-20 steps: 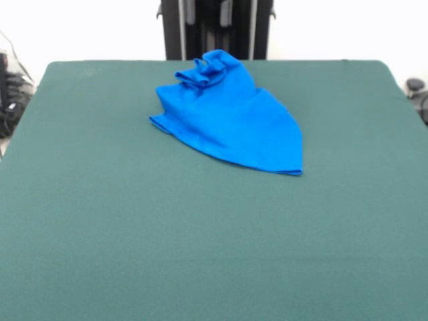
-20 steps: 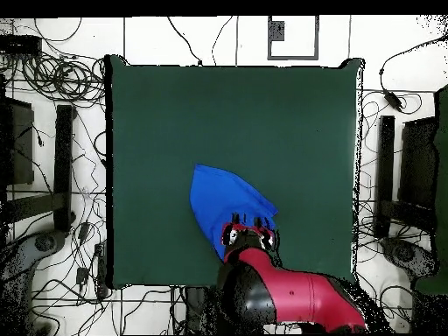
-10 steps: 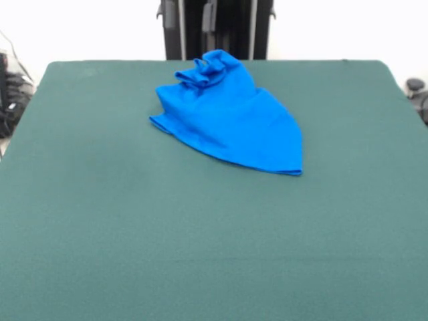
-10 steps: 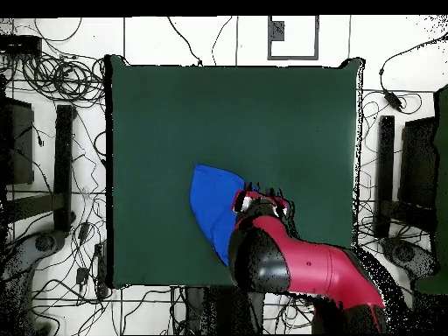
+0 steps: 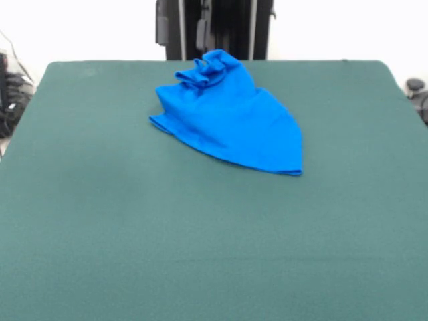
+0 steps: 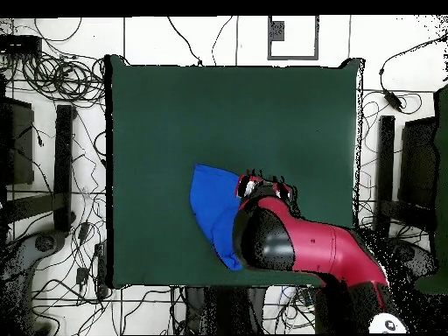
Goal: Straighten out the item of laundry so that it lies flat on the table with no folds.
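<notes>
The item of laundry [image 5: 231,117] is a bright blue shirt lying in a folded, pointed heap at the table's far middle. Its far end is bunched into ruffles and its tip points toward the near right. The dark green table [image 5: 200,254] extends well beyond it on every side but the far one. In the overhead view the red and black arm reaches over the table's lower edge. Its head, with the gripper [image 6: 265,186], hangs above the right part of the shirt [image 6: 213,206] and hides it. The gripper is open.
Tangled cables [image 6: 61,79] and dark stands [image 6: 63,166] surround the table [image 6: 227,114] on the floor. More cables [image 5: 10,87] lie off the left edge in the front view, and a dark object [image 5: 416,87] sits off the right edge.
In the overhead view the arm has swung to the right and a little further over the table, covering more of the shirt's right side. The shirt has not moved.
</notes>
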You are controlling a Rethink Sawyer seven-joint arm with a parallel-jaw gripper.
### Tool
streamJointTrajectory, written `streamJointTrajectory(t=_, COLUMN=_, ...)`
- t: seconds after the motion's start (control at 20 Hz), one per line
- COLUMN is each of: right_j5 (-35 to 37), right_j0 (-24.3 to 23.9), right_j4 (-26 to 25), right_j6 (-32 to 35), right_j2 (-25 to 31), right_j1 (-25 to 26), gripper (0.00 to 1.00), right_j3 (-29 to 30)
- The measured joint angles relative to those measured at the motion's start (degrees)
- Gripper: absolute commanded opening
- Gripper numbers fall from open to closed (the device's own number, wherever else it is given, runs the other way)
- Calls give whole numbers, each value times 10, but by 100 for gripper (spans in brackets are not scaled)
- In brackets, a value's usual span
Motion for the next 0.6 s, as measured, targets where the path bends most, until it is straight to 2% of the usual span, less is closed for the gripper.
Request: streamJointTrajectory(t=0.6, right_j5=0, right_j0=1, right_j4=-1, right_j6=0, right_j2=-4, right_j1=50, gripper=100, right_j3=-24)
